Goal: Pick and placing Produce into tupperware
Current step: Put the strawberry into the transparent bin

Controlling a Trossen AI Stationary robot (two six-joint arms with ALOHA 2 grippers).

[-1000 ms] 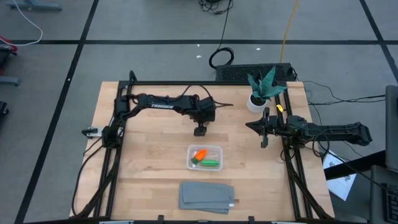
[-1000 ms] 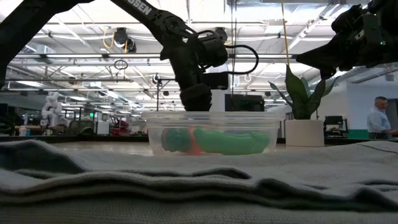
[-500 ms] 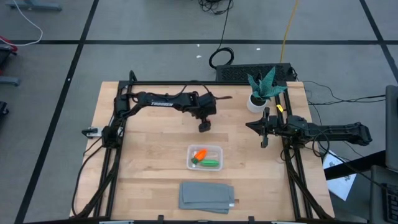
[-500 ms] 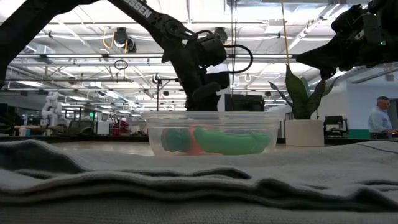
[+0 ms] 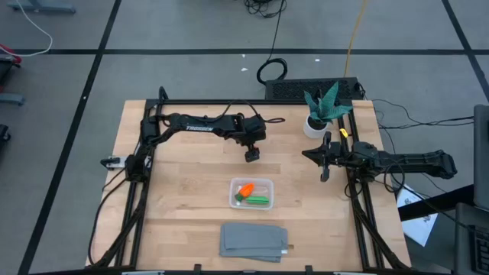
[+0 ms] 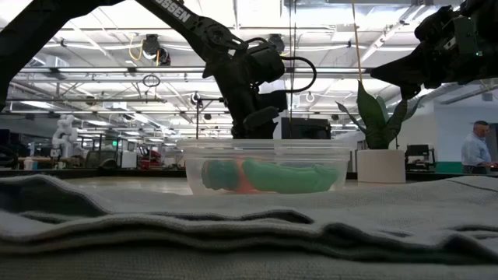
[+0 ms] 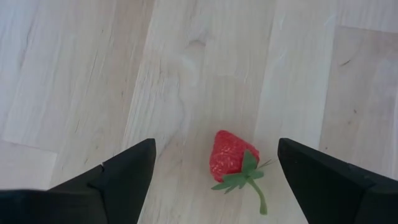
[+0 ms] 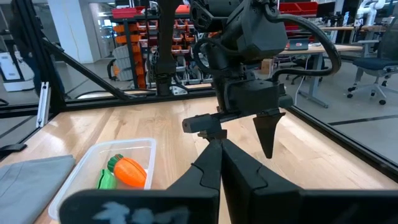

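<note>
A: While the left gripper (image 5: 251,155) hangs over the middle of the tabletop (image 5: 183,191), how do its fingers stand?

B: Spread wide, with the red strawberry (image 7: 231,157) lying on the wood between them, untouched.

A: And the tupperware (image 5: 251,192)?

B: Nearer the front edge, just behind the grey cloth (image 5: 254,241), holding the orange carrot (image 5: 245,190) and the green piece (image 5: 258,201).

A: The right gripper (image 5: 325,158)?

B: Closed on nothing, near the right edge by the potted plant (image 5: 322,109).
</note>
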